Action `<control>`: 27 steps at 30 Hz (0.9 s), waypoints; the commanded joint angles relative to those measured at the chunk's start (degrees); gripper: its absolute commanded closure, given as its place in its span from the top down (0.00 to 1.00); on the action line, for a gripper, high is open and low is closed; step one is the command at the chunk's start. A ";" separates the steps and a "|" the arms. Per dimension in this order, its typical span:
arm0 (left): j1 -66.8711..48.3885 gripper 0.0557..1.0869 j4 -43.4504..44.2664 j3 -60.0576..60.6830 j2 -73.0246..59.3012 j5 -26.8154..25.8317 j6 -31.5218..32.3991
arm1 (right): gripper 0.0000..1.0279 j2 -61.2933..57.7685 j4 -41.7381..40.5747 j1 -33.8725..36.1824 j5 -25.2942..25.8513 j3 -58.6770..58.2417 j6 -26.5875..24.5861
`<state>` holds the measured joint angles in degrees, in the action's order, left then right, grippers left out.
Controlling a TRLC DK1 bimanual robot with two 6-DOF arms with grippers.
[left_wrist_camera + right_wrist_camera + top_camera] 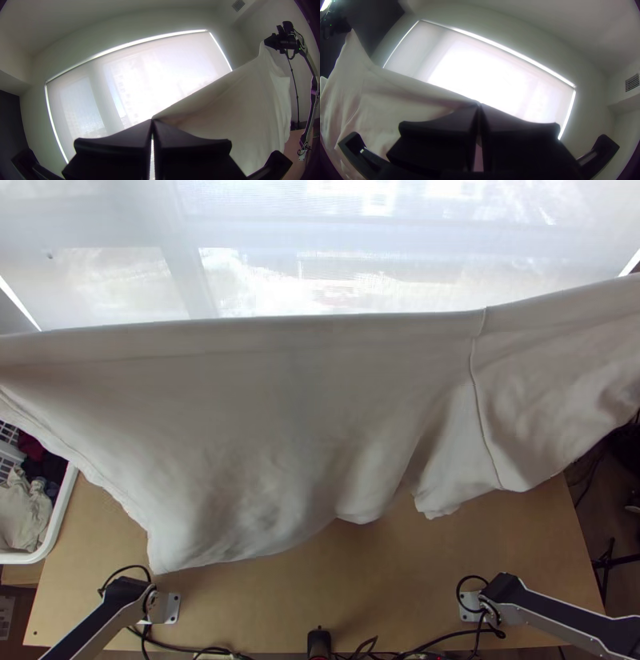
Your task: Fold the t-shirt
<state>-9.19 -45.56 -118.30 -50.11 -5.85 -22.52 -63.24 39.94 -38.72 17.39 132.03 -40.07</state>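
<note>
A white t-shirt (pixel 264 436) hangs stretched between the two raised arms, its upper edge taut across the top view and its lower edge loose in folds above the table. In the left wrist view my left gripper (pixel 152 123) is shut on one end of the t-shirt (pixel 233 113); the right arm's gripper holds the other end high up. The right wrist view has my right gripper (pixel 479 108) shut on its end of the t-shirt (pixel 386 100), with the cloth sloping away to the left arm's gripper.
The light wooden table (pixel 384 596) lies beneath the cloth. A white basket (pixel 60 516) with clothes stands at its left side. Cables run along the near edge, around a black device (pixel 318 642). A window with a lowered blind (pixel 150 73) is behind.
</note>
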 commanded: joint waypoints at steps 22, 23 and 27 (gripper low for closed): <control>9.28 0.03 7.24 -2.37 -0.61 -0.75 2.31 | 0.03 1.81 -17.00 0.75 -1.74 4.47 1.40; 9.28 0.03 6.89 -2.37 -0.34 -1.27 2.22 | 0.03 2.25 -15.95 0.75 -1.92 4.38 1.40; 9.54 0.03 4.16 -2.46 0.98 -3.47 1.17 | 0.03 4.00 -10.06 0.75 -2.09 4.12 2.63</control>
<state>-0.30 -38.72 -120.22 -50.48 -7.18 -20.34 -61.78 24.56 -37.98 15.62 136.22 -38.41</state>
